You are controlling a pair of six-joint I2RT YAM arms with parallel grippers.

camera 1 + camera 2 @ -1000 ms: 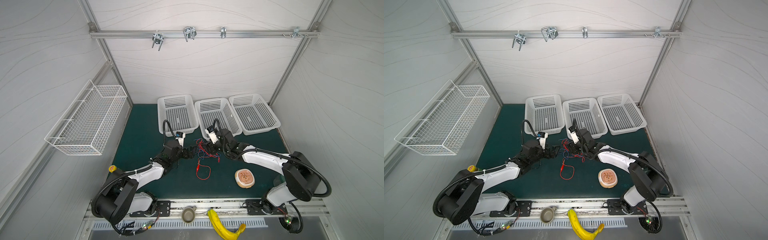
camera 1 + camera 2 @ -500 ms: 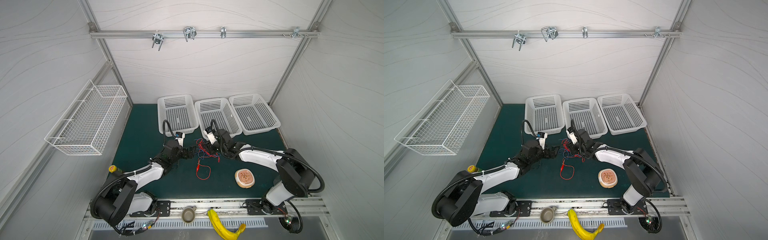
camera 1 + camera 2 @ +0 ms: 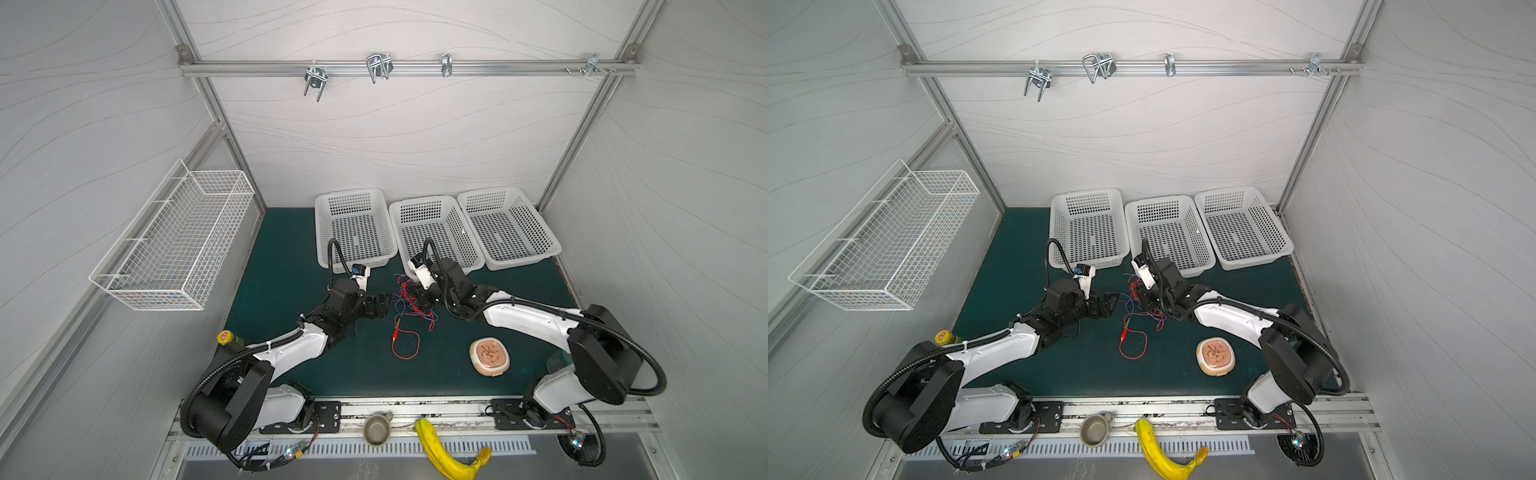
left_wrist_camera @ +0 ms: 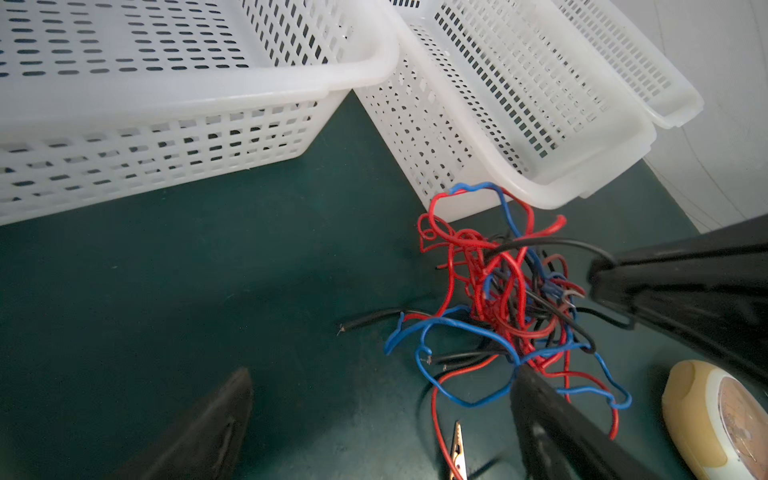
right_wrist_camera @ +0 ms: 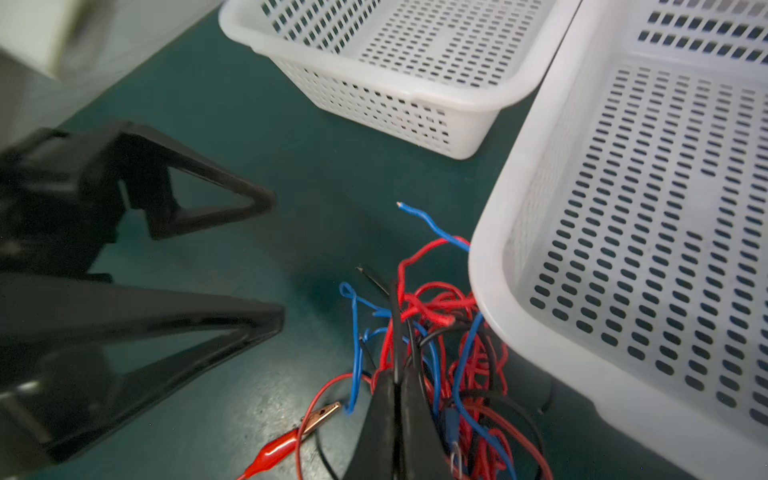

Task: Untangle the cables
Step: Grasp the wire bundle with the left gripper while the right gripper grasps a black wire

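Note:
The cables (image 3: 411,299) (image 3: 1142,305) lie as a tangle of thin red, blue and black wires on the green mat, right in front of the middle basket. One red cable (image 3: 405,347) loops out toward the front and ends in a small clip (image 4: 457,446) (image 5: 320,415). My right gripper (image 5: 395,376) (image 3: 420,301) is in the tangle, shut on a black cable (image 5: 395,316) that runs out from between its fingers. My left gripper (image 4: 382,374) (image 3: 383,305) stands open just left of the tangle with bare mat between its fingers. One fingertip (image 4: 524,380) touches the edge of the wires.
Three white perforated baskets (image 3: 349,193) (image 3: 424,200) (image 3: 490,191) stand in a row at the back. The middle basket's front corner overhangs the tangle. A beige round device (image 3: 489,356) lies front right of the cables. A wire basket (image 3: 174,241) hangs on the left wall.
My right gripper has moved a little left into the tangle and closed on the black cable. The left gripper has stayed open and nearly still.

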